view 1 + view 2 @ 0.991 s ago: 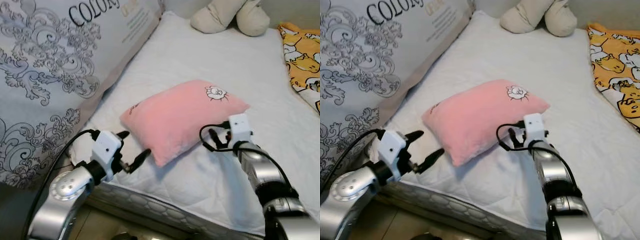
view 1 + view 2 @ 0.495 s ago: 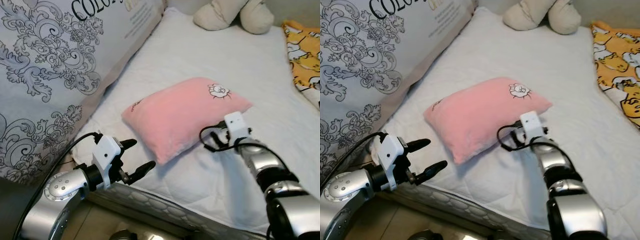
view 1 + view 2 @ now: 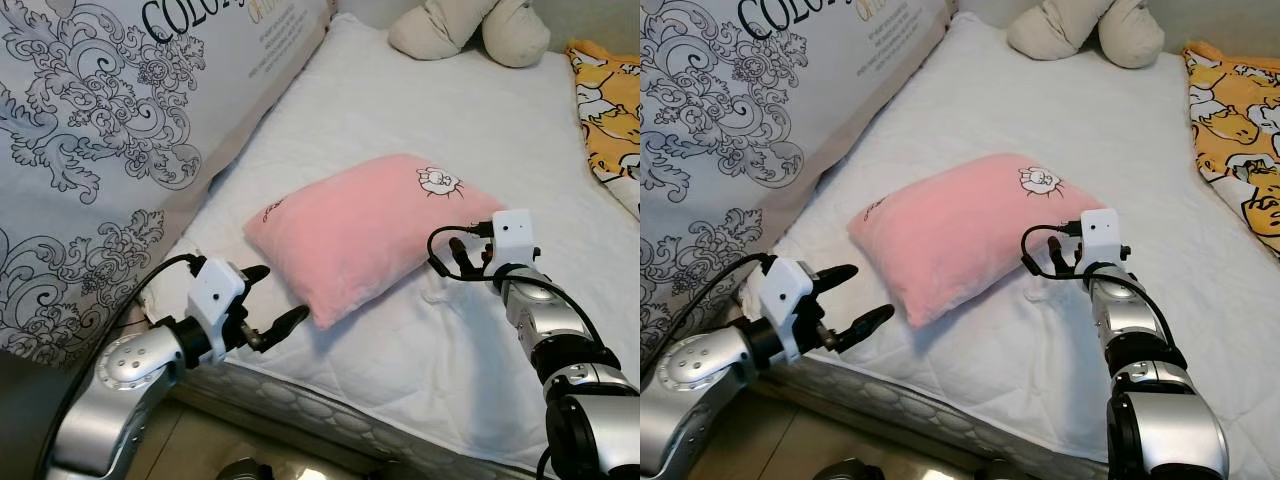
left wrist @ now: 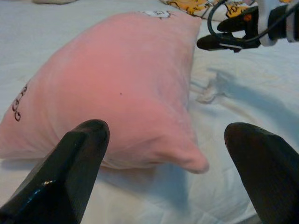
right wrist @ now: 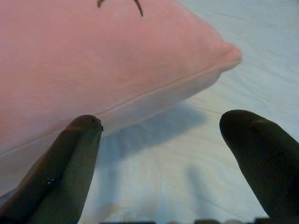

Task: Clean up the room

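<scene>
A pink pillow with a small cartoon patch lies slantwise on the white mattress. My left gripper hovers open at the pillow's near corner by the bed's edge, not touching it. In the left wrist view the pillow lies just beyond the two spread fingers. My right gripper is open at the pillow's right end, a short gap away from it. In the right wrist view the pillow's seam and corner lie just ahead of the fingers.
A big grey patterned cushion leans along the left side of the bed. A beige plush toy sits at the far end, and a yellow cartoon blanket lies at the right. The mattress edge runs below my grippers.
My right gripper has moved to the right, toward the pillow's right end. The left gripper has barely moved at the near corner. The pillow has stayed put.
</scene>
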`<state>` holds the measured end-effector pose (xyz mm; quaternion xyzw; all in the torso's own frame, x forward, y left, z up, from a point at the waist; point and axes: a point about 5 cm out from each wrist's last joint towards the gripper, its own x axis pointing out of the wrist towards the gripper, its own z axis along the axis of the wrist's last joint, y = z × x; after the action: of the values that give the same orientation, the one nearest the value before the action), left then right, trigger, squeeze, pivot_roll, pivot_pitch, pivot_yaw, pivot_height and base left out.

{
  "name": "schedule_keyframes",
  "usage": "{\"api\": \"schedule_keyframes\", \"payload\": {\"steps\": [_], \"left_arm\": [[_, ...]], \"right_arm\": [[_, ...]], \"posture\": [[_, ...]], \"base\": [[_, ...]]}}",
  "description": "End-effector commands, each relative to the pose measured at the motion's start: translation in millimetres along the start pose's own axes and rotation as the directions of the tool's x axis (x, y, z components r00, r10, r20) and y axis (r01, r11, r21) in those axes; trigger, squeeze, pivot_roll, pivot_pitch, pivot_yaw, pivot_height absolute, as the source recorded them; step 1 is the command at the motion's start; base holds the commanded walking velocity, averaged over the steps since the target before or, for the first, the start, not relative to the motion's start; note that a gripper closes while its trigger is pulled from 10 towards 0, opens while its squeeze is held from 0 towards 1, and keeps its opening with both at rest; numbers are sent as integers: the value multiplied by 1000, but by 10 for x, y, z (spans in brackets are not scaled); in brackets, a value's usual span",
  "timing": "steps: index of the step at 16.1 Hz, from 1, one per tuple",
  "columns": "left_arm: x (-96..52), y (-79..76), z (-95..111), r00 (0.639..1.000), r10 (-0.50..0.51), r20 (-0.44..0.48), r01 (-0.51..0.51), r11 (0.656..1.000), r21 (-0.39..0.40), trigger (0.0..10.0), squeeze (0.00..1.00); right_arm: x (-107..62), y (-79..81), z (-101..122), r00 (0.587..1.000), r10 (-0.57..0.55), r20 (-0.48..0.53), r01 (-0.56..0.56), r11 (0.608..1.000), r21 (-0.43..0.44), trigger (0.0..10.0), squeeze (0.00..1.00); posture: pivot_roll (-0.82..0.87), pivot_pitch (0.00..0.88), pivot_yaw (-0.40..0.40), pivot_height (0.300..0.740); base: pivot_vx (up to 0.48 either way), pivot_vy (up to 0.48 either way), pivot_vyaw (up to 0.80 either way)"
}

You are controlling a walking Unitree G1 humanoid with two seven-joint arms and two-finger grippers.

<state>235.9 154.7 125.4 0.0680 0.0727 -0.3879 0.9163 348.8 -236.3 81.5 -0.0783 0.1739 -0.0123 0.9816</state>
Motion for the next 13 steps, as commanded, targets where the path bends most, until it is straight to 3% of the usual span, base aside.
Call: {"api": "schedule_keyframes", "payload": {"steps": [1,2,6,7,8,9,12,13], "left_arm": [[16,12,-8,1000,5,-10,-5,1000,1,10000,0],[37,-21,-8,1000,-30,-8,30,999,-11,10000,0],[22,-45,22,995,-93,-23,93,996,-15,10000,0],[-4,-54,45,991,-125,-37,125,992,-2,10000,0],[-15,-56,54,990,-135,-42,136,991,4,10000,0],[-46,-54,59,988,-145,-48,145,989,5,10000,0],[-73,-72,48,981,-183,-61,182,983,-14,10000,0],[-74,-83,28,978,-195,-77,195,981,-7,10000,0]], "right_arm": [[-9,-12,12,1000,-5,17,5,1000,6,10000,0],[5,99,-65,998,60,-36,-60,998,-13,10000,0],[38,187,-115,984,107,-140,-116,991,-62,10000,0],[48,187,-111,979,107,-174,-123,989,-82,10000,682],[50,176,-108,978,100,-183,-119,988,-98,10000,682],[46,138,-124,974,83,-209,-100,992,-73,10000,1000],[20,210,-242,949,155,-275,-162,987,-4,10000,1000],[9,211,-287,946,141,-292,-152,988,-15,10000,39]], "posture": [[-10,42,-6,740],[-12,41,3,740],[6,75,19,740],[18,90,12,740],[18,90,12,740],[22,103,7,740],[28,126,15,740],[31,129,15,740]], "base": [[0,0,0],[0,0,0],[0,0,0],[0,0,0],[0,0,0],[0,0,0],[0,0,0],[0,0,0]]}}
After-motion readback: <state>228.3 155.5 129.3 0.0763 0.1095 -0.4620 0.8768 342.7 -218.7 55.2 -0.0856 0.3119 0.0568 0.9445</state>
